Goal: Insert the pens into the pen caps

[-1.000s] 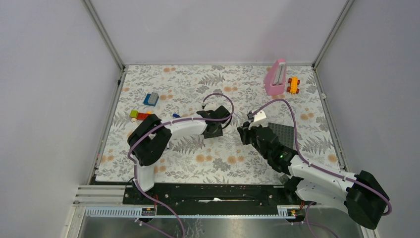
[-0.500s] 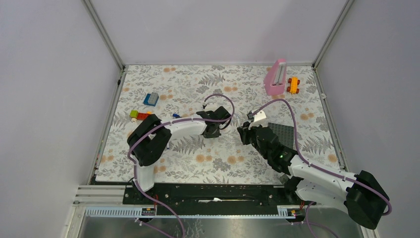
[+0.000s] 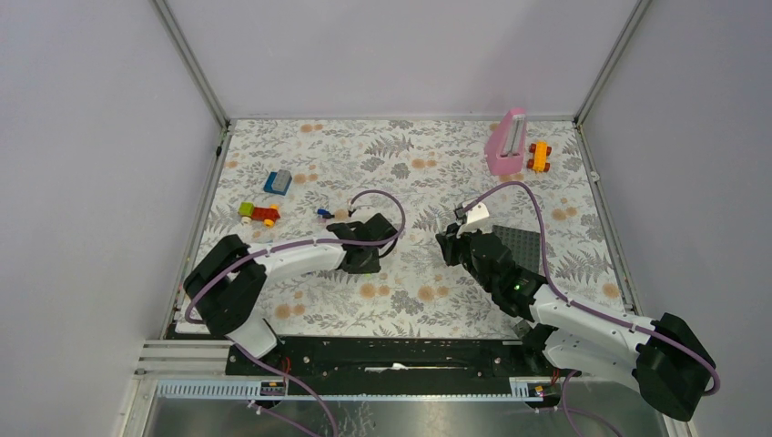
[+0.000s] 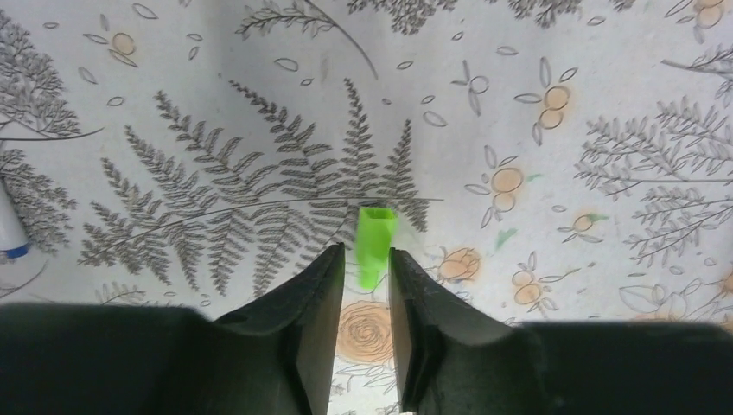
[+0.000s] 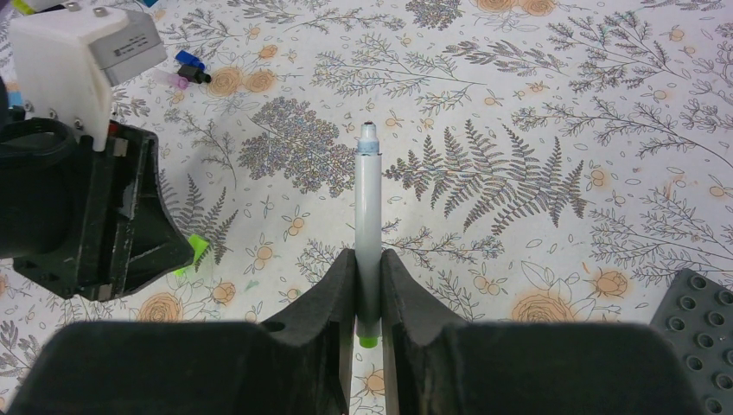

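Green-cap step: right gripper (image 5: pixel 369 258) clamps the white pen (image 5: pixel 369 199); left gripper (image 4: pixel 366 252) has its fingers narrowly apart around the green cap (image 4: pixel 377 229), hold unclear; next needs a firm grip and coaxial alignment.

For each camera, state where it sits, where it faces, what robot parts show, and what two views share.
Top external: above, behind the bases, looking down at the floral table; both arms, left claw, right claw.
Left wrist: on the left arm, facing down at the green cap between its fingertips.
Right wrist: on the right arm, facing along the pen its fingers grip.
Shared: right wrist also shows the left claw and green cap.
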